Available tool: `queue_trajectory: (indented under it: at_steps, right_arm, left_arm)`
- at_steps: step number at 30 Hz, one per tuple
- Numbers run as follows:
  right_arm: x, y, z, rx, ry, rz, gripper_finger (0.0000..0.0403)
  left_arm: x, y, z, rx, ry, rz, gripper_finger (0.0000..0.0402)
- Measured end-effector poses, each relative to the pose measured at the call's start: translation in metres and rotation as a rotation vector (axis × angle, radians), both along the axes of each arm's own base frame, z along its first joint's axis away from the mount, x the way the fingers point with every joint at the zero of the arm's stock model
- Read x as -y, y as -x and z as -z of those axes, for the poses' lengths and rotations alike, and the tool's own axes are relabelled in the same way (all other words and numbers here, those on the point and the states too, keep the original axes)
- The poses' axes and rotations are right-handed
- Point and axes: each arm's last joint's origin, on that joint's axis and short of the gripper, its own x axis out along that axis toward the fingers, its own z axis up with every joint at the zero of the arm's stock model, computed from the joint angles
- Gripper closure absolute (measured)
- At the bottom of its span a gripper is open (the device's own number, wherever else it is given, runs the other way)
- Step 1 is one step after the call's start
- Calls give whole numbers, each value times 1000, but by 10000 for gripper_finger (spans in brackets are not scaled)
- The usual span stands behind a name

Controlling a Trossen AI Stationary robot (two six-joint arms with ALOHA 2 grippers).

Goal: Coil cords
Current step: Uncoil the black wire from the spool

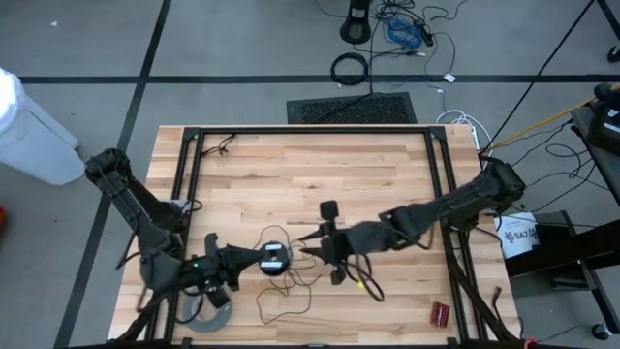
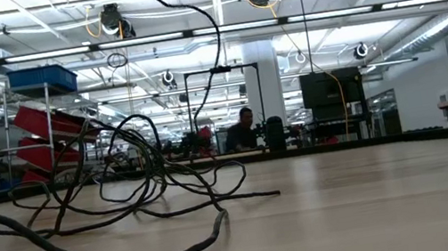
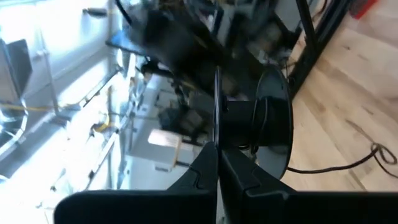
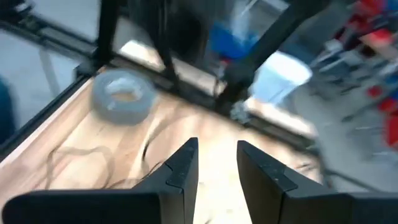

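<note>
Loosely tangled thin dark wire (image 1: 291, 281) | round black disc (image 1: 275, 258) (spool-like)

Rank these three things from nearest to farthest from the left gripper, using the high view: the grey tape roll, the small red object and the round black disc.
1. The round black disc: right at the left gripper, whose fingers are shut on it.
2. The grey tape roll: at the table's near edge, beneath the left arm.
3. The small red object: far off, by the near right corner.
</note>
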Motion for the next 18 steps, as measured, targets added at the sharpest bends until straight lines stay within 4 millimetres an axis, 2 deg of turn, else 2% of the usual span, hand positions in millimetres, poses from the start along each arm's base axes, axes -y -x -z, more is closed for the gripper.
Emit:
queue_trajectory:
  at_steps: [2, 4, 6, 9, 12, 18]
  right_arm:
    - [16, -8, 22, 14, -95, -59, 305]
    - [33, -12, 40, 110, -211, -173, 305]
    - [49, -11, 49, 270, -325, -272, 305]
    - [61, -1, 54, 467, -468, -396, 305]
    - [61, 0, 56, 540, -500, -426, 305]
    - [37, -35, 52, 491, -470, -494, 305]
  left_arm:
    - [4, 4, -4, 19, -10, 26, 401]
    - [8, 10, -6, 30, -28, 50, 401]
    - [12, 15, -8, 34, -47, 73, 401]
    - [14, 22, -12, 49, -40, 123, 401]
    - [13, 24, -17, 85, -18, 217, 401]
    - [7, 15, -19, 105, -2, 265, 401]
